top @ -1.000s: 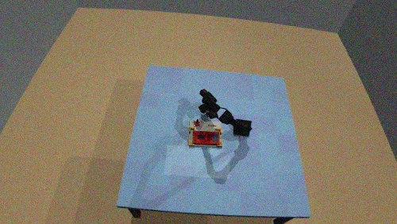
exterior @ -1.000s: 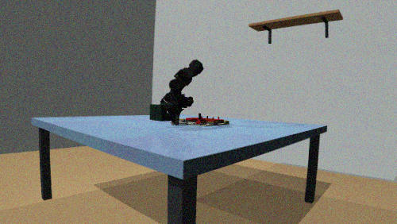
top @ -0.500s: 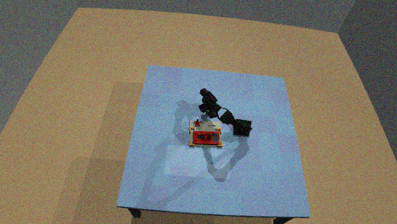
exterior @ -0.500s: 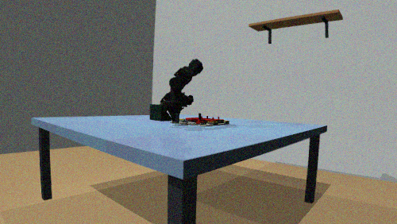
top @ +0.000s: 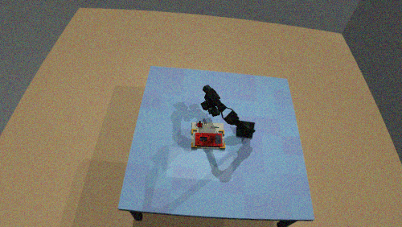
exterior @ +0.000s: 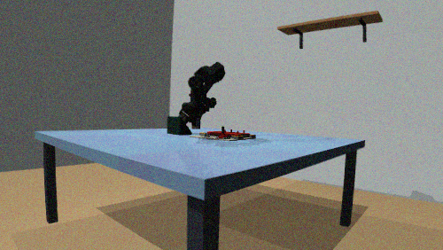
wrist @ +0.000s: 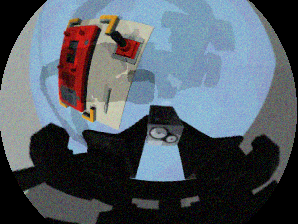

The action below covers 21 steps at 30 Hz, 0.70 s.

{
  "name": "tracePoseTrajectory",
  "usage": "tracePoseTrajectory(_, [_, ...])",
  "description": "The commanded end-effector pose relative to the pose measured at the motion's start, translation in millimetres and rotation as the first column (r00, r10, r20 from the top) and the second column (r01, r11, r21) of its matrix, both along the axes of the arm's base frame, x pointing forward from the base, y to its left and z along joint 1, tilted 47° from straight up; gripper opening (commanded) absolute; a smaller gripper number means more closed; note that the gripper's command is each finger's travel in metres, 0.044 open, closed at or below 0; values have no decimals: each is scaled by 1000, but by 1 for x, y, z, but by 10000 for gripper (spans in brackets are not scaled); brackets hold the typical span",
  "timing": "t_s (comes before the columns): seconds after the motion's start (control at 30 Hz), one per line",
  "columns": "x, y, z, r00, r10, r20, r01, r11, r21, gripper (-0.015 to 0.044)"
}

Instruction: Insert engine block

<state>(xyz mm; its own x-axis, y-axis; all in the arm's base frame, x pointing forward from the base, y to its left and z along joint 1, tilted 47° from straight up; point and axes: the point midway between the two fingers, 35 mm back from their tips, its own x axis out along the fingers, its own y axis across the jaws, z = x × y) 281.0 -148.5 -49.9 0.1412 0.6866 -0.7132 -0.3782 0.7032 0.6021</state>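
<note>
The engine block [wrist: 165, 119], a dark grey block with two round pulleys on its face, is between my fingertips in the wrist view. My gripper [wrist: 161, 117] [exterior: 196, 124] is shut on it and holds it above the table, to the right of the cream board. The red car body [top: 208, 139] [wrist: 77, 70] lies on the far side of that board, at the left in the wrist view, and the block is apart from it. The body shows dark recesses; the rib and the block's slot side cannot be made out.
The cream board [wrist: 143, 31] [top: 219, 125] has yellow corner brackets. A red piece [wrist: 128, 49] with an upright black lever stands on a grey base near its edge, and a thin grey rod [wrist: 107, 100] lies on it. The arm's base [top: 245, 130] [exterior: 177, 126] stands beside the board.
</note>
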Motion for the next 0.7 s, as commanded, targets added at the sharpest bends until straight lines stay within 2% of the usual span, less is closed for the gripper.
tracePoseTrajectory(0.0, [-1,-10,8,1000,5,-3,-5,1000,0,0])
tracePoseTrajectory(0.67, [-14,-50,55,1000,24,-18,-23,999,25,0])
